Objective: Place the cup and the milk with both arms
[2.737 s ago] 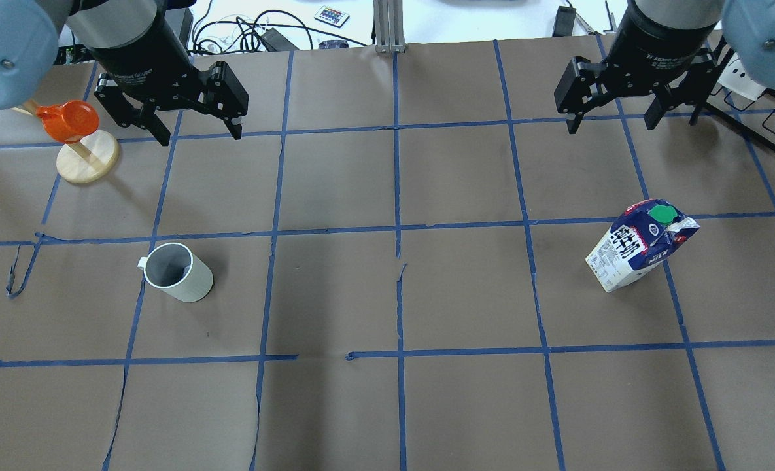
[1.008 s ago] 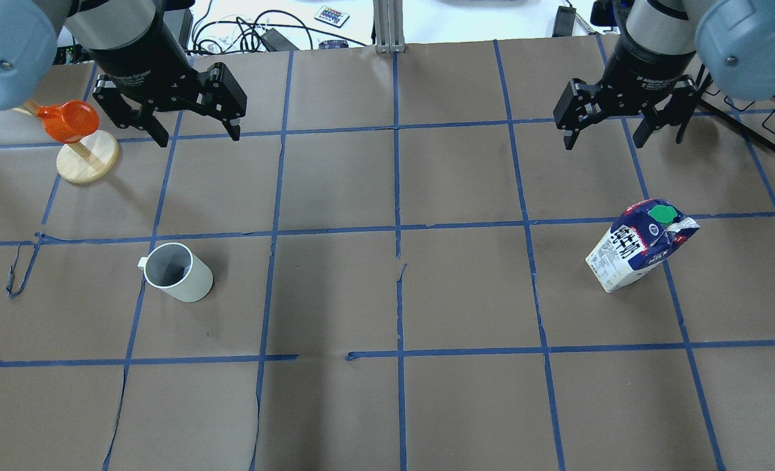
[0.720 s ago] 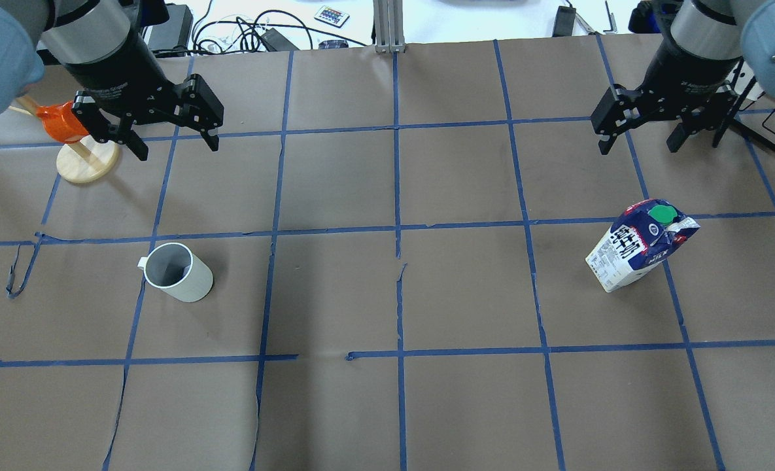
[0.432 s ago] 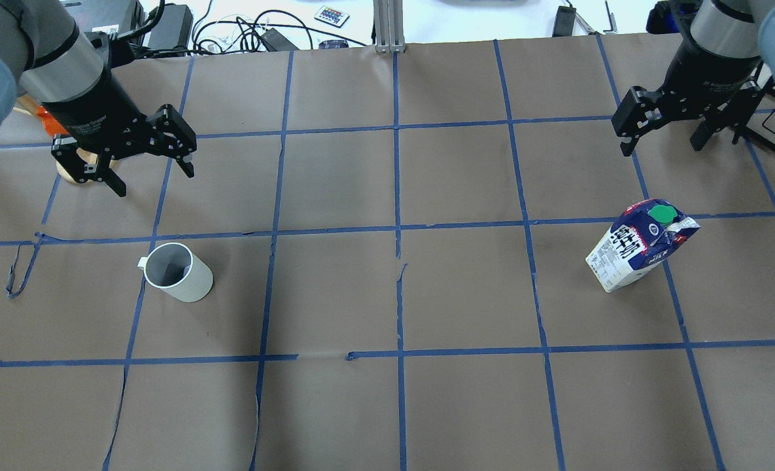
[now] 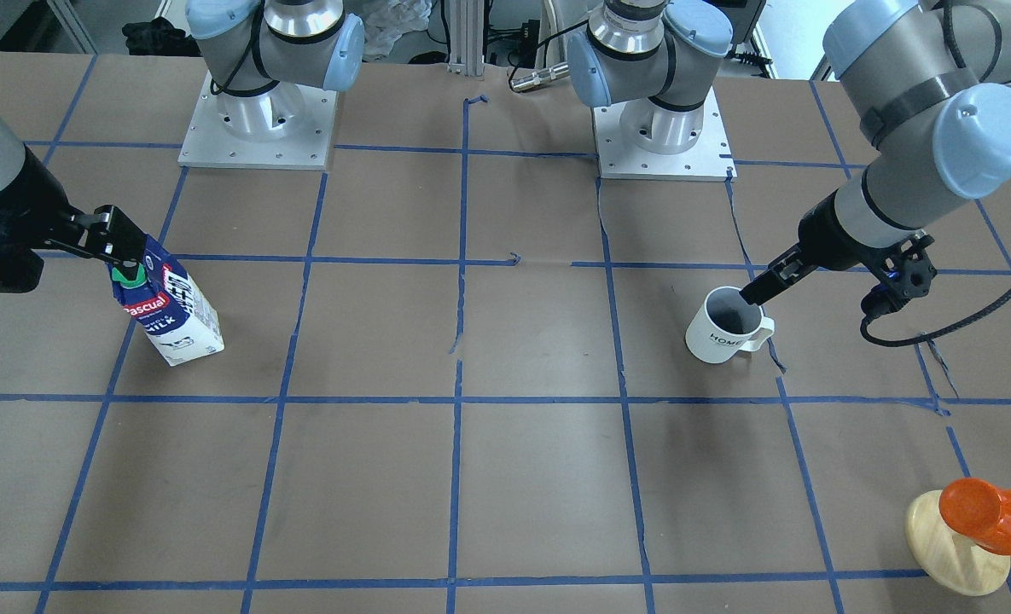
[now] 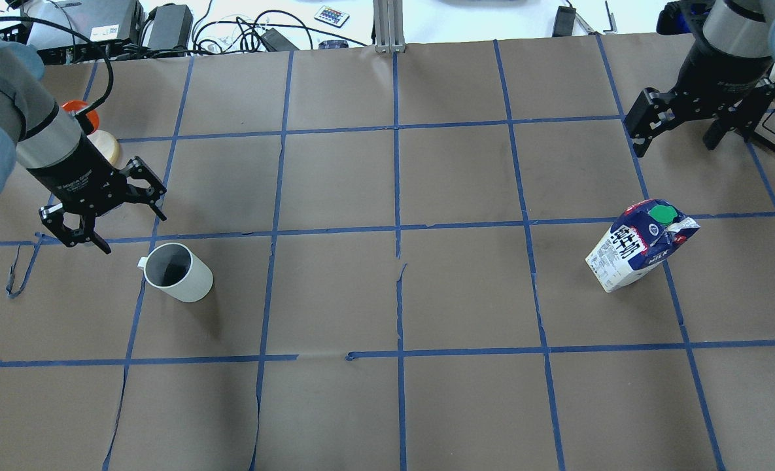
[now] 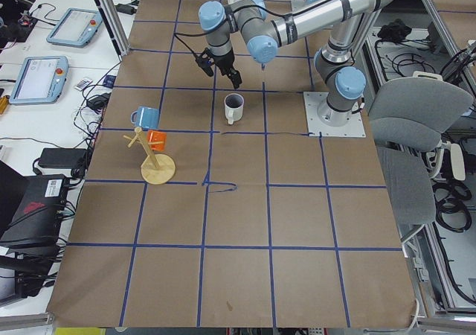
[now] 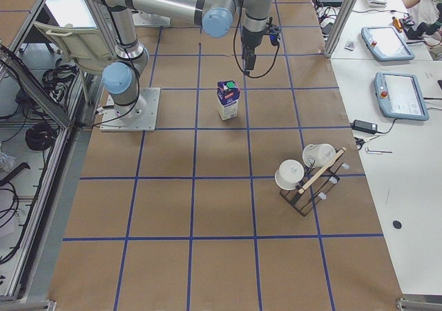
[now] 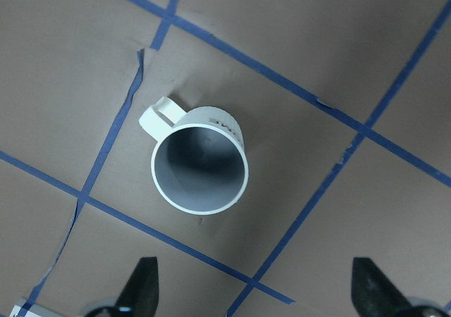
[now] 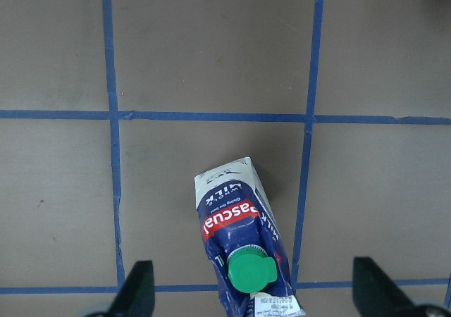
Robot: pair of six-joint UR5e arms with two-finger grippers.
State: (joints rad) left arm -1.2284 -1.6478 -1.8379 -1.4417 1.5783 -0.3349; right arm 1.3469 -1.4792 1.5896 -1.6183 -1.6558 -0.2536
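Cup [image 6: 178, 273] and milk [image 6: 642, 245] both stand upright on the surface [image 6: 335, 301], well apart from each other, long axes vertical. Neither is gripped, and we judge the task to be at the approach stage. We record the left claw [image 6: 134, 234] as the nearer to the cup and the right claw [image 6: 673, 149] as the nearer to the milk, so each arm has its own object.

Left side: the claw is spread wide and holds nothing. It points down at the surface and hangs above the cup, clear of it. In the left wrist view the cup lies ahead of the fingertips [image 9: 144, 285], not between them, and is offset toward the finger at that view's left. Its handle [image 9: 158, 114] points away from the claw, on that same side. We judge that the claw must shift forward and a little sideways before descent, with the handle kept out of the closing line.

Right side: the claw is likewise spread and empty, pointing down, well above the carton. In the right wrist view the green cap [image 10: 248, 271] sits close to the line between the two fingers and near its middle, with the carton's body running ahead of the claw. We judge the alignment closer here: a short forward move, then a straight drop. The gabled top looks to us a poor hold, and a grip lower on the flat sides appears safer.
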